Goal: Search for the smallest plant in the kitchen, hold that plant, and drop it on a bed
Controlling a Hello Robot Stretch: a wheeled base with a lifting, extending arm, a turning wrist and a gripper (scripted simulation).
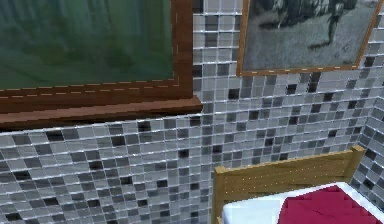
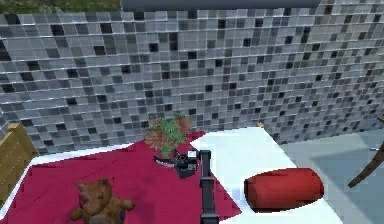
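Where the forward view looks ahead, a window [image 1: 90, 45] and a framed picture [image 1: 305, 35] hang on the tiled wall [image 1: 120, 170], with a wooden headboard [image 1: 285, 172] low at its right.

On the arm side view, the plant [image 2: 168, 135] shows against the red blanket [image 2: 120, 180] on the bed [image 2: 240, 150], right by the gripper [image 2: 182, 162]. I cannot tell whether the gripper holds it or how the jaws stand. The release is best made low over the blanket, clear of the teddy bear [image 2: 100, 203], so the pot stays upright.
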